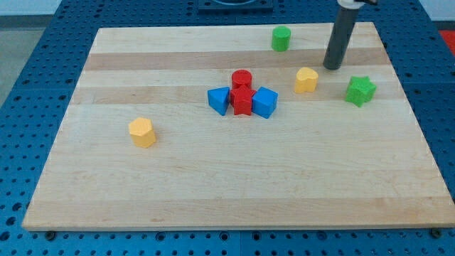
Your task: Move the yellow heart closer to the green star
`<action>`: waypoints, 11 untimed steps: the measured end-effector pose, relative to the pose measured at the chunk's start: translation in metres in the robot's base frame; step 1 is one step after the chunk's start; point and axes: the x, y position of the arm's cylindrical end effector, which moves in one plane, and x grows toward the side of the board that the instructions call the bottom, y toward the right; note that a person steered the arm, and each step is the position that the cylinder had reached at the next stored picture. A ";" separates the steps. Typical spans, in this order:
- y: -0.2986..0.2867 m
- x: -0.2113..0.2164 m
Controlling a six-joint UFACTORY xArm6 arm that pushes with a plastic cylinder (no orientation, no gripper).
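The camera view shows a light wooden desk (234,178) on a blue perforated base (21,85). The arm carries no claw at all, only a dark rod, so nothing can be open or closed here; the rod's tip (332,67) rests on the board near the view's top right.

The yellow heart (306,80) lies just to the view's lower left of the tip, near it but apart from it. The green star (360,90) sits to the view's right of the heart, a little lower, with a bare gap between them. The tip stands above this gap (closer to the heart's upper right side), so it is not placed behind the heart for a push toward the star. It probably has to go round to the heart's left side first.

Counted, there are eight blocks:
- Two yellow: the heart and a yellow hexagon-like block (142,132), far off at the view's left.
- Two green: the star and a green cylinder (281,38) near the top edge.
- Two red: a red cylinder (242,78) and a red star-like block (243,101).
- Two blue: a blue triangle (220,99) and a blue cube (264,102).

The red and blue blocks form one tight cluster in the middle, touching each other, clear of the heart's way to the star.
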 end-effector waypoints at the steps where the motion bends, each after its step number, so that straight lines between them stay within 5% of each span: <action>1: -0.031 0.000; 5: -0.071 0.038; 11: -0.026 0.122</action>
